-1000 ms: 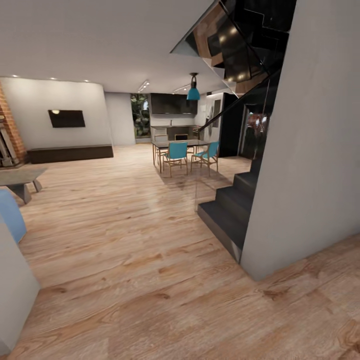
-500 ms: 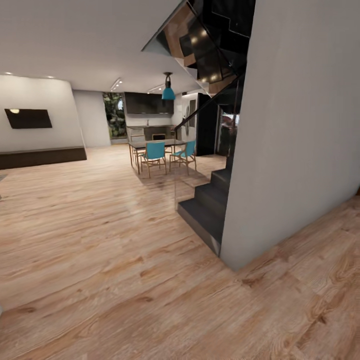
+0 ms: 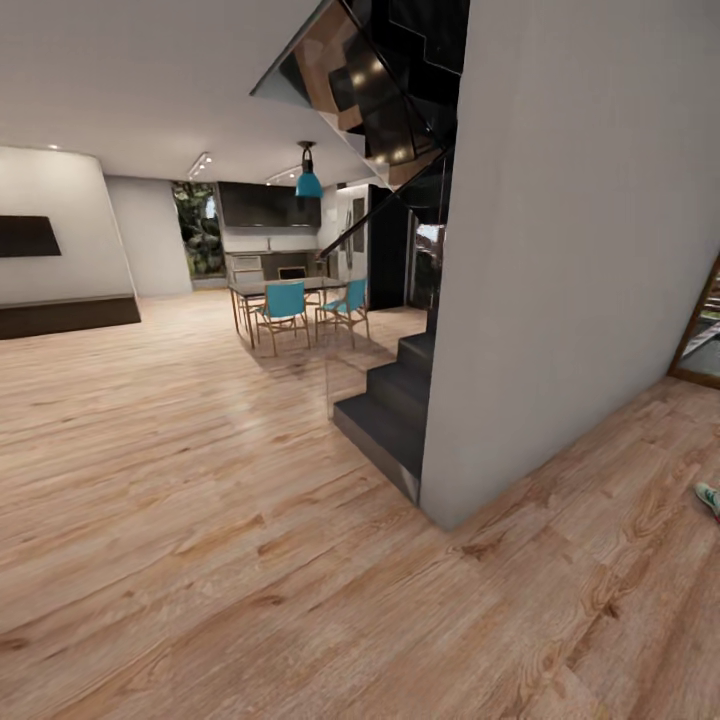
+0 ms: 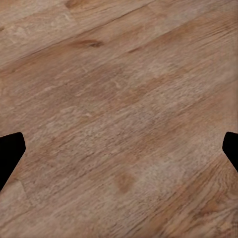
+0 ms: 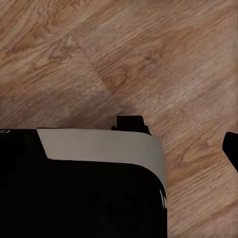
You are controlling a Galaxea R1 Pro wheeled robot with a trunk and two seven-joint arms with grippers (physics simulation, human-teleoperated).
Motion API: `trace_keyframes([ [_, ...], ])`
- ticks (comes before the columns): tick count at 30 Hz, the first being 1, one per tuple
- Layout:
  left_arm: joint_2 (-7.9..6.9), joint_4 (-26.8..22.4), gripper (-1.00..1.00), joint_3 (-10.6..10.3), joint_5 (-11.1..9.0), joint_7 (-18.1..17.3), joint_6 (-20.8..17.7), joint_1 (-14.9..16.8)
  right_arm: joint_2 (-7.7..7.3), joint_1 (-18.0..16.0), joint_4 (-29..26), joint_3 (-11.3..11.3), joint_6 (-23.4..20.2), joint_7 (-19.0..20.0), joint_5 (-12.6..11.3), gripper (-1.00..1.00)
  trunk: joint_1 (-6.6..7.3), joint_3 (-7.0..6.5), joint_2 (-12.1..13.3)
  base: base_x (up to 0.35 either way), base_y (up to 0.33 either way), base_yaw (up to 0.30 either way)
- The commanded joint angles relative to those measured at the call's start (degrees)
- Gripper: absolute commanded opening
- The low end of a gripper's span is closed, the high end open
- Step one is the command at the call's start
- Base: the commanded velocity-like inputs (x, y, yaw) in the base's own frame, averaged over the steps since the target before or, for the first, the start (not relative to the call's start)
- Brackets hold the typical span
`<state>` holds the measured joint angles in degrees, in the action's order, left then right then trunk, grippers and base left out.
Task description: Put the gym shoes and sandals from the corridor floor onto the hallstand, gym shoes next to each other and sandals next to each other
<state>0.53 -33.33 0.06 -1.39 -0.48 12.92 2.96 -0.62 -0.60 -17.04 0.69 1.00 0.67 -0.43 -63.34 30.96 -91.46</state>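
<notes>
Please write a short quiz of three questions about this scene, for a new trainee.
1. True or false: a gym shoe peeks in at the right edge of the head view.
2. What colour are the dining chairs? A) red B) teal C) black
3. Fill in: under the left gripper, between its spread fingers, lies only the wood ____.

Key: 1 true; 2 B; 3 floor.

Left gripper [image 4: 119, 148]: two matte black fingertips [image 4: 10, 153], wedge-shaped, plain, without markings, at opposite edges of left wrist view.

Right wrist view: large black robot body panel [image 5: 74, 198] with rounded corner, capped by pale grey curved band [image 5: 99, 146]; small black rectangular tab [image 5: 130, 123] projecting beyond band. One black right fingertip [image 5: 232, 146] at 3 o'clock edge.
</notes>
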Motion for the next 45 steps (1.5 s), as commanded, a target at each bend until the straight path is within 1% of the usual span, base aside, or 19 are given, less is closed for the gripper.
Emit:
trace_keyframes([
  [1, -0.01, -0.06, 1.0, 0.01, -0.1, -0.05, 0.17, 0.03, -0.02, -0.02, -0.01, 0.24, 0.1, 0.06, -0.06, 1.0, -0.22, 0.24, -0.44, 0.0, 0.0, -0.016],
  [3, -0.07, -0.42, 1.0, 0.02, 0.0, -0.05, 0.17, 0.06, -0.07, -0.03, -0.2, 1.32, 0.08, 0.05, -0.09, 1.0, -0.66, 0.6, -1.24, 0.0, 0.0, -0.009],
  [4, -0.1, -1.24, 1.0, 0.02, 0.14, -0.05, 0.17, 0.2, -0.1, -0.04, -1.34, 3.56, 0.07, 0.04, -0.18, 1.0, -0.88, 0.78, -1.65, 0.0, 0.0, -0.004],
  [5, -0.12, -1.67, 1.0, 0.02, 0.17, -0.05, 0.15, 0.34, -0.1, -0.05, -2.06, 4.52, 0.07, 0.04, -0.22, 1.0, -1.1, 0.96, -2.05, 0.0, 0.0, -0.003],
  [6, -0.14, -2.77, 1.0, 0.03, 0.25, 0.0, 0.11, 0.83, -0.1, -0.04, -3.94, 6.55, 0.06, 0.04, -0.27, 1.0, -1.32, 1.14, -2.45, 0.0, 0.0, -0.002],
  [7, -0.15, -3.42, 1.0, 0.03, 0.3, 0.02, 0.07, 1.18, -0.09, -0.03, -4.98, 7.57, 0.06, 0.03, -0.29, 1.0, -1.54, 1.32, -2.85, 0.0, 0.0, -0.002],
  [8, -0.16, -4.82, 1.0, 0.03, 0.38, 0.09, -0.01, 2.02, -0.09, -0.05, -7.17, 9.27, 0.06, 0.03, -0.31, 1.0, -1.76, 1.5, -3.25, 0.0, 0.0, -0.001],
  [9, -0.16, -5.49, 1.0, 0.03, 0.4, 0.12, -0.04, 2.45, -0.11, -0.05, -8.28, 9.91, 0.06, 0.03, -0.3, 1.0, -1.98, 1.68, -3.65, 0.0, 0.0, 0.0],
  [10, -0.16, -6.59, 1.0, 0.03, 0.47, 0.15, -0.09, 3.26, -0.13, -0.05, -10.65, 10.84, -0.07, 0.08, -0.29, 1.0, -2.2, 1.86, -4.05, 0.0, 0.0, 0.0],
  [11, -0.11, -8.13, 1.0, 0.03, 0.56, 0.2, -0.16, 5.81, -0.16, -0.05, -19.34, 12.06, -0.86, 0.19, -0.26, 1.0, -2.42, 2.04, -4.45, 0.0, 0.0, 0.0],
  [12, -0.07, -8.33, 1.0, 0.03, 0.57, 0.2, -0.17, 6.68, -0.17, -0.03, -21.81, 12.22, -1.36, 0.19, -0.14, 1.0, -2.64, 2.22, -4.85, 0.0, 0.0, 0.0],
  [16, -0.03, -8.54, 1.0, 0.03, 0.55, 0.21, -0.17, 8.04, -0.17, -0.04, -25.87, 12.38, -4.83, 0.2, -0.01, 1.0, -3.52, 2.94, -6.46, 0.0, 0.0, 0.0],
  [18, -0.01, -8.62, 1.0, 0.03, 0.55, 0.26, -0.21, 9.36, -0.17, -0.08, -29.7, 12.42, -11.3, 0.33, 0.05, 1.0, -3.95, 3.29, -7.26, 0.0, 0.0, 0.0],
  [19, -0.03, -8.63, 1.0, 0.03, 0.54, 0.27, -0.22, 9.71, -0.17, -0.06, -30.82, 12.43, -12.91, 0.36, 0.04, 1.0, -4.17, 3.47, -7.66, 0.0, 0.0, 0.0],
  [20, -0.05, -8.65, 1.0, 0.03, 0.53, 0.3, -0.24, 10.34, -0.16, -0.06, -33.04, 12.43, -15.77, 0.43, 0.02, 1.0, -4.39, 3.65, -8.06, 0.0, 0.0, 0.0],
  [25, -0.11, -8.63, 1.0, 0.03, 0.5, 0.34, -0.26, 11.15, -0.1, -0.07, -37.34, 12.35, -20.23, 0.46, 0.0, 1.0, -5.49, 4.55, -10.07, 0.0, 0.0, 0.0],
  [32, -0.24, -8.54, 1.0, 0.03, 0.43, 0.51, -0.27, 11.51, -0.02, -0.07, -40.5, 12.32, -21.83, 0.47, 0.04, 1.0, -7.03, 5.81, -12.88, 0.0, 0.0, 0.0],
  [37, -0.15, -8.58, 1.0, 0.03, 0.47, 0.55, -0.27, 11.54, -0.07, -0.08, -41.21, 12.37, -22.12, 0.47, -0.18, 1.0, -8.13, 6.71, -14.88, 0.0, 0.0, 0.0],
  [45, -0.03, -8.72, 1.0, 0.03, 0.5, 0.56, -0.27, 11.62, 0.06, -0.06, -44.02, 12.67, -22.27, 0.47, -0.28, 1.0, -9.88, 8.14, -18.09, 0.0, 0.0, 0.0],
])
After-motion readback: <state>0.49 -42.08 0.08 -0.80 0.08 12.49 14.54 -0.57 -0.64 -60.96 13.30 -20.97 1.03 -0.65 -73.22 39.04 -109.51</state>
